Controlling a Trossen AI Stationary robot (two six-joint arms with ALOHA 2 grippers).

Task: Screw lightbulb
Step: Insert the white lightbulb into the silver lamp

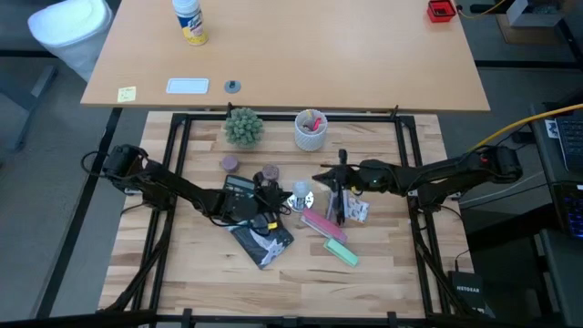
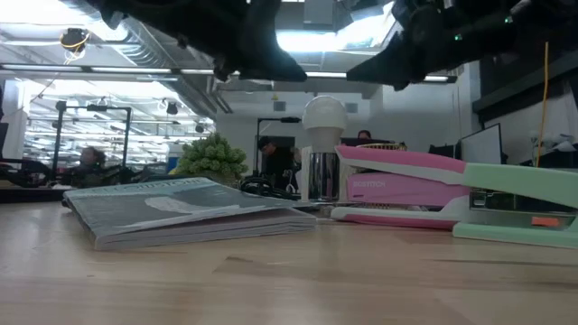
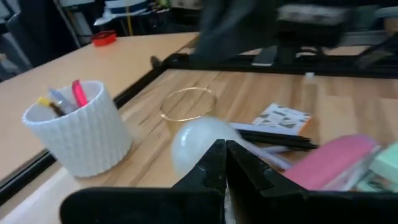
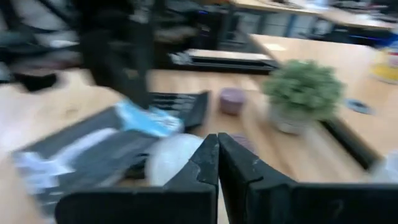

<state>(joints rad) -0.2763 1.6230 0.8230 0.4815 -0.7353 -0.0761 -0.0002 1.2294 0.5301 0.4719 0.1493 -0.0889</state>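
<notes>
Mid-bench, the lightbulb (image 1: 301,198) stands upright and unheld between the clenched left gripper (image 3: 225,163) and clenched right gripper (image 4: 217,158); a nudge could topple it.

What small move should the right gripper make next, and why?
Probably open its fingers. The right gripper is shut and empty just short of the lightbulb, which stands upright and free in its socket; shut fingers cannot take it to turn it.

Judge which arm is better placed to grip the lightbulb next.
Hard to call; neither clearly. Both grippers are shut and empty, flanking the lightbulb closely. The right gripper points straight at it, and so does the left gripper.
</notes>
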